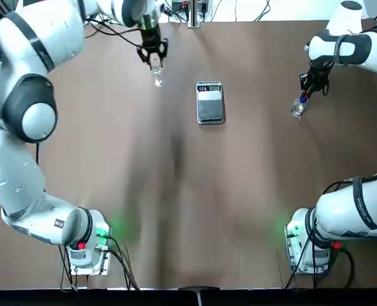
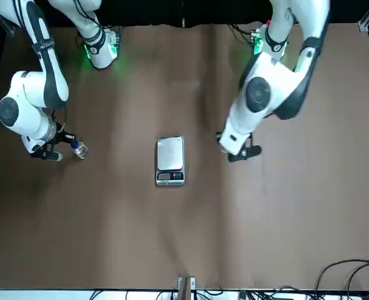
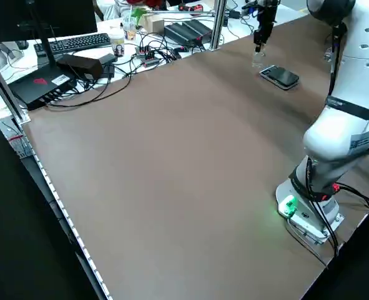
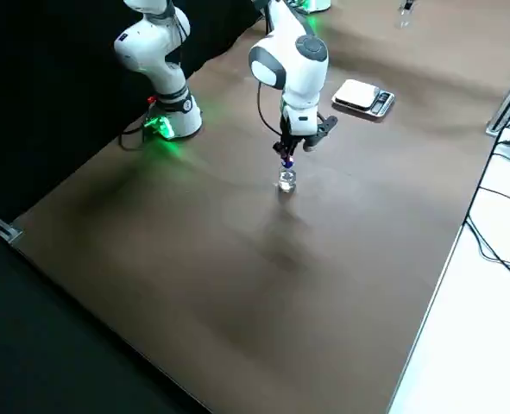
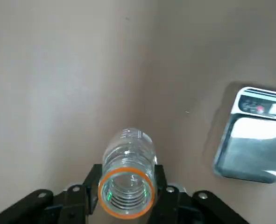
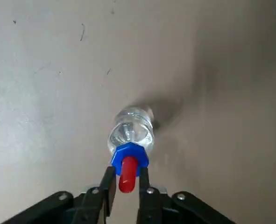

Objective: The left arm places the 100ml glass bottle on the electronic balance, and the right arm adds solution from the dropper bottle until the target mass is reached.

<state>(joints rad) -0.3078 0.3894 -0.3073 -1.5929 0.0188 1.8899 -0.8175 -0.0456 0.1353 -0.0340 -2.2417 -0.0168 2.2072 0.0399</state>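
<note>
My left gripper (image 1: 154,58) is shut on the neck of the clear 100ml glass bottle (image 1: 157,78), out at the far left of the table. In the left wrist view its fingers (image 5: 92,179) clamp the bottle's open mouth (image 5: 126,187). The electronic balance (image 1: 210,102) lies to the bottle's right with its metal plate bare. It also shows in the left wrist view (image 5: 252,140). At the far right, my right gripper (image 1: 308,87) is part open around the red bulb of the dropper bottle (image 6: 130,133), which stands upright on the table (image 4: 286,179).
Cables, a keyboard and boxes (image 3: 84,56) crowd the far edge of the table beyond the balance. Both arm bases (image 1: 86,245) sit at the near edge with green lights. Bare brown tabletop (image 1: 194,204) stretches between the bases and the balance.
</note>
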